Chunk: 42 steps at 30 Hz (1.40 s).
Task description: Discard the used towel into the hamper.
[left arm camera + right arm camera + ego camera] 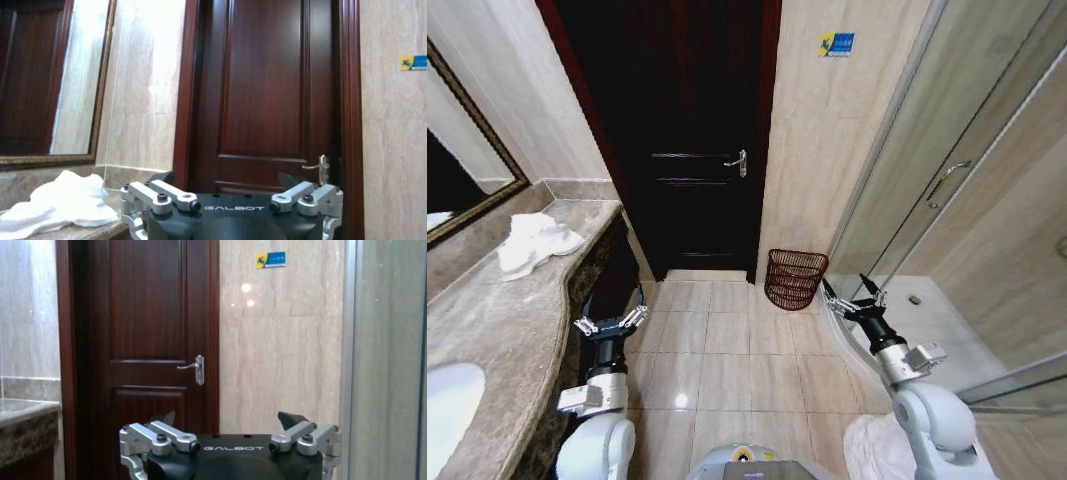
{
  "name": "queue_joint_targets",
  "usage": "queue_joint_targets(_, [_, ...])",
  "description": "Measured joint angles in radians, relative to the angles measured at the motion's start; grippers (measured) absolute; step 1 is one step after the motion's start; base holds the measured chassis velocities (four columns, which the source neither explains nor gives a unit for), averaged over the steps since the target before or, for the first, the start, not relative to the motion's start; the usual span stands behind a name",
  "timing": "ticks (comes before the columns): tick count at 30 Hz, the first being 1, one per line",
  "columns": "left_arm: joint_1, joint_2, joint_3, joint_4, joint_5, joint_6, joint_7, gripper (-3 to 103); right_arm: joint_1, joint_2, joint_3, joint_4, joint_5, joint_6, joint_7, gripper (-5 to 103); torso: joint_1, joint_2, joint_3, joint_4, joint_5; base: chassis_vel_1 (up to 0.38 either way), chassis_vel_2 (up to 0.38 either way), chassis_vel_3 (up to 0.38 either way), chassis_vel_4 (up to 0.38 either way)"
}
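A crumpled white towel (534, 244) lies on the marble counter (497, 330) at the far end, by the mirror; the left wrist view shows the towel (60, 205) too. The hamper (794, 278), a reddish-brown openwork basket, stands on the tiled floor against the wall, right of the dark door. My left gripper (611, 318) hangs open beside the counter's edge, below and right of the towel. Low and just right of the hamper, my right gripper (855, 292) is open. Both hold nothing. In each wrist view the open left gripper (227, 180) and right gripper (227, 419) point at the door.
A dark wooden door (692, 130) with a lever handle (739, 162) closes the far wall. A glass shower enclosure (947, 180) with a raised white base runs along the right. A mirror (457, 170) hangs over the counter and a sink (445, 400) sits at its near end.
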Motion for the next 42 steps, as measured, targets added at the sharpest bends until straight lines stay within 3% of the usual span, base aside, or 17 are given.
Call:
queue_joint_targets(14, [-0.021,0.048,-0.017,0.083,-0.026,0.004,0.006,100,0.009,0.02,-0.001,-0.014,-0.043,0.003,-0.004,100,0.0,0.0,0.0,0.0,0.0,-0.007,0.004,0.007,-0.006])
queue_joint_targets(23, [-0.016,0.049,-0.016,0.123,-0.039,-0.044,0.016,100,0.014,0.026,-0.009,-0.021,-0.076,-0.004,-0.007,100,0.0,0.0,0.0,0.0002,-0.0001,-0.06,0.059,0.065,-0.064])
queue_joint_targets(42, [-0.034,0.134,-0.04,0.16,-0.147,-0.036,0.034,100,0.05,0.032,-0.044,-0.037,-0.138,-0.039,-0.023,100,0.0,0.0,0.0,0.0,0.0001,-0.089,0.088,0.09,-0.09])
